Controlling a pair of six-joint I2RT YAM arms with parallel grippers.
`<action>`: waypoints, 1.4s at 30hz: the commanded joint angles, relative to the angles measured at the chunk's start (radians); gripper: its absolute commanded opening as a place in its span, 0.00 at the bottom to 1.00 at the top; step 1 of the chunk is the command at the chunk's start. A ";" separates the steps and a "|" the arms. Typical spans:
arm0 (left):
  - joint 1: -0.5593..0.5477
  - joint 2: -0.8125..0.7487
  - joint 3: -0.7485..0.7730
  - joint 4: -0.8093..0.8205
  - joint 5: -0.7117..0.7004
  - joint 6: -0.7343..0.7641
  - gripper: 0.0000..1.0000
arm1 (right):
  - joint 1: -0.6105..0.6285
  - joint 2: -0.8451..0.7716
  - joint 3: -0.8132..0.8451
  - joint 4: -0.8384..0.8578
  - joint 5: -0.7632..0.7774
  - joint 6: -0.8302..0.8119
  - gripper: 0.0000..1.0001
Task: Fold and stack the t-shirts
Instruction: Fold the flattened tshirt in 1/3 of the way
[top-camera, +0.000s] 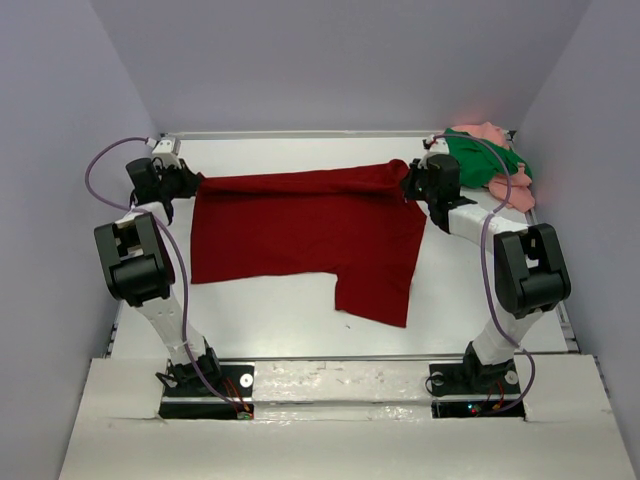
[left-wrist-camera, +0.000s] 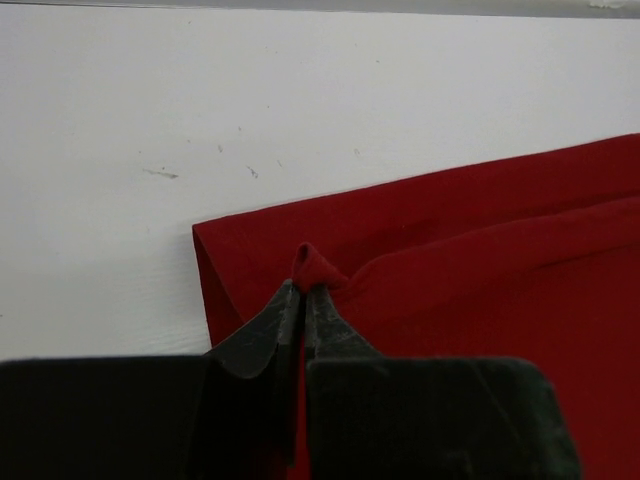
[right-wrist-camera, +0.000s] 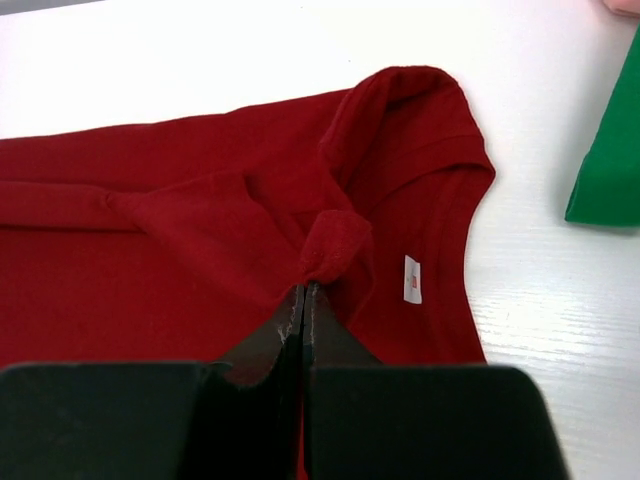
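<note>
The dark red t-shirt lies spread across the middle of the white table, stretched between my two grippers along its far edge. My left gripper is shut on a pinch of its far left corner; in the left wrist view red cloth bunches at the fingertips. My right gripper is shut on the shirt near its collar, and in the right wrist view a fold of red cloth sits in the jaws next to a white label. The green t-shirt and the salmon pink t-shirt lie crumpled at the far right corner.
The green shirt's edge shows right of the right gripper. Grey walls enclose the table on the left, back and right. The arm bases stand at the near edge. Bare white table lies in front of the red shirt.
</note>
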 joint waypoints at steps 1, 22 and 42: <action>0.008 -0.111 -0.028 0.012 0.003 0.062 0.14 | 0.006 -0.052 0.002 0.011 -0.028 0.003 0.00; 0.038 -0.285 0.029 -0.147 -0.267 -0.197 0.92 | 0.006 -0.061 0.314 -0.288 0.021 -0.102 0.91; -0.209 0.182 0.524 -0.692 -0.788 -0.300 0.47 | 0.006 0.165 0.481 -0.406 -0.022 -0.020 0.63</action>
